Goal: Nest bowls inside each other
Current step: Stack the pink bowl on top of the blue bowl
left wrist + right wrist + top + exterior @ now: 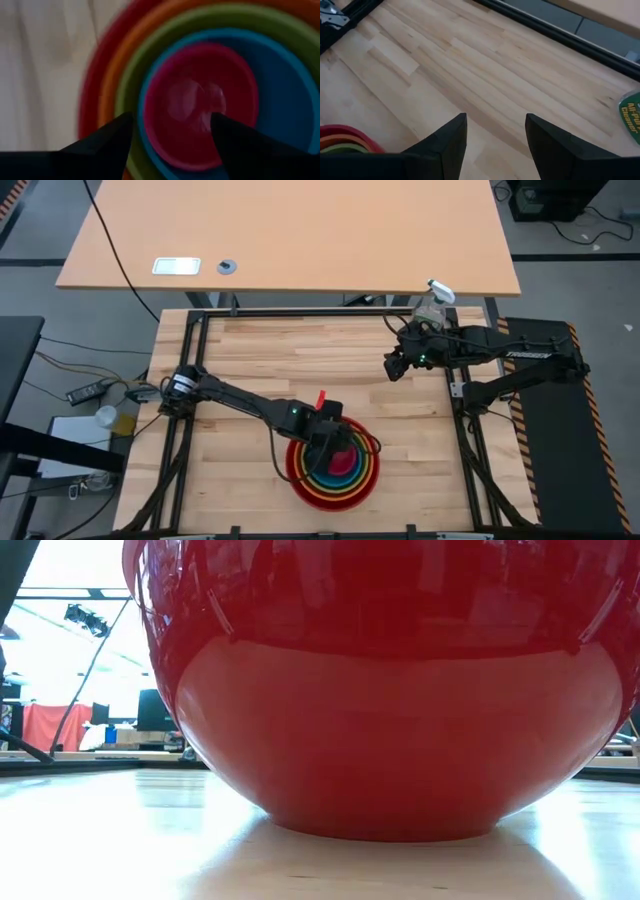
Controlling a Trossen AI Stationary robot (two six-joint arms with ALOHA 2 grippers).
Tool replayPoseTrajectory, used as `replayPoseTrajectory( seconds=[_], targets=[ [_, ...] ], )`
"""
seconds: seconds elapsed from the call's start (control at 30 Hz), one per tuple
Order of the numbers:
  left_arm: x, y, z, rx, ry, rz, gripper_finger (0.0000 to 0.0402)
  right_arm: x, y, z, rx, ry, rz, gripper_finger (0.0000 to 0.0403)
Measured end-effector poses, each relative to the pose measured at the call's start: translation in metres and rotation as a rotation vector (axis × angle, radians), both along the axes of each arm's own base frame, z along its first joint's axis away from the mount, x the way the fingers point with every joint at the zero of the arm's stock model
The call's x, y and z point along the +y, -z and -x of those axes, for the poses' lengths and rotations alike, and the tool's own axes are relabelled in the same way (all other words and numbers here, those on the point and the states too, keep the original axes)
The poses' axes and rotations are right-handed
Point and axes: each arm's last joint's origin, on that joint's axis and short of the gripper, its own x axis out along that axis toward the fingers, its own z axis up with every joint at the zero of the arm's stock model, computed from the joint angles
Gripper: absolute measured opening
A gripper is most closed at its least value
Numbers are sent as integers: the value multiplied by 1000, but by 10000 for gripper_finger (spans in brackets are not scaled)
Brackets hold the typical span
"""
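A stack of nested bowls sits on the pale wooden table, at about six o'clock from the table's centre, close to the near edge. From the outside in, the bowls are red, orange, green, blue and, innermost, magenta. From table height, the red outer bowl fills almost the whole frame and rests flat on the wood.

The nesting looks finished or very nearly so, so the main risk lies in the withdrawal. The left hand hangs directly over the stack with its fingers spread apart, straddling the magenta bowl and holding nothing. One fingertip appears to sit over the rims at the magenta bowl's edge. If the hand pulls away sideways instead of rising first, a finger could catch a rim and tip or drag the stack. Because the stack stands near the table's edge, a shove toward six o'clock might push it off. Whether the magenta bowl sits fully level cannot be told.

The left arm reaches from nine o'clock diagonally toward the stack, its wrist bent so the hand points down into the bowls. The right arm waits at about two o'clock, well apart from the stack; the right hand is held above bare wood with its fingers apart and empty.
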Motion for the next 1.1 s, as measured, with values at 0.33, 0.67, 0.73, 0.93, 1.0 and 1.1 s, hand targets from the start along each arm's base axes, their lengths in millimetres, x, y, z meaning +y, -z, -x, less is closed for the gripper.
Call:
replayPoseTrajectory(
  seconds=[0.33,0.67,0.73,0.93,1.0,1.1],
  targets=[
    [-2,7,0,-12,257,92,237,0,-1,-1,-12,7,-1,208],
    [3,23,-2,-48,233,-43,202,-1,-2,-3,-39,25,13,208],
    [3,27,-2,-52,232,-36,198,-1,-2,-3,-41,25,13,208],
    [4,36,-1,18,311,119,192,0,-3,-3,-47,22,14,208],
    [6,35,-1,21,303,114,192,0,-3,-3,-49,22,14,208],
    [10,26,-2,-4,285,97,192,0,-3,-4,-50,20,15,208]
  ],
)
